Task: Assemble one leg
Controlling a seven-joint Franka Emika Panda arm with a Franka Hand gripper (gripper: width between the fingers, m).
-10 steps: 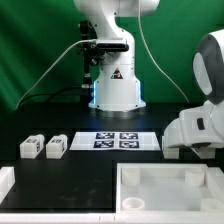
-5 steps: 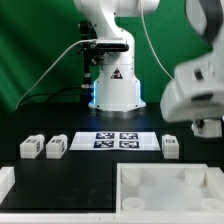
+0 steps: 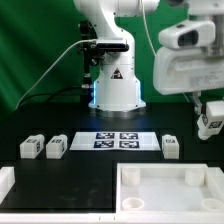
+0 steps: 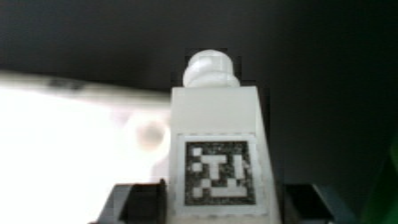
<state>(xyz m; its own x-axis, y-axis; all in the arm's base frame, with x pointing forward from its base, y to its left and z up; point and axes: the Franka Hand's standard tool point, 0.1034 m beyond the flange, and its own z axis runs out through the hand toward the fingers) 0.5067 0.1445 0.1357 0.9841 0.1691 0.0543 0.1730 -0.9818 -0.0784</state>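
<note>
The jaws are pressed in on the leg (image 4: 215, 130), pinching it by its two side faces near one end; the wrist view shows a dark finger against each side, a black-and-white tag facing the camera and a rounded peg at the end away from the jaws, with everything beyond blurred into bright and dark patches. In the exterior view the same leg (image 3: 211, 121) hangs in the air, clear of the black counter (image 3: 90, 180), higher than the marker board (image 3: 115, 140) and well out past its end on the exterior view's right. A second leg (image 3: 170, 147) lies on the counter just beside that same end of the marker board, lower than the held one and nearer the board. A third leg (image 3: 55, 148) sits just off the board's other end, on the exterior view's left, with a fourth leg (image 3: 30, 148) close beside it, farther from the board. The large white panel (image 3: 160, 168) lies flat on the camera's side of the marker board, and the arm's white base (image 3: 115, 88) stands on the board's far side
</note>
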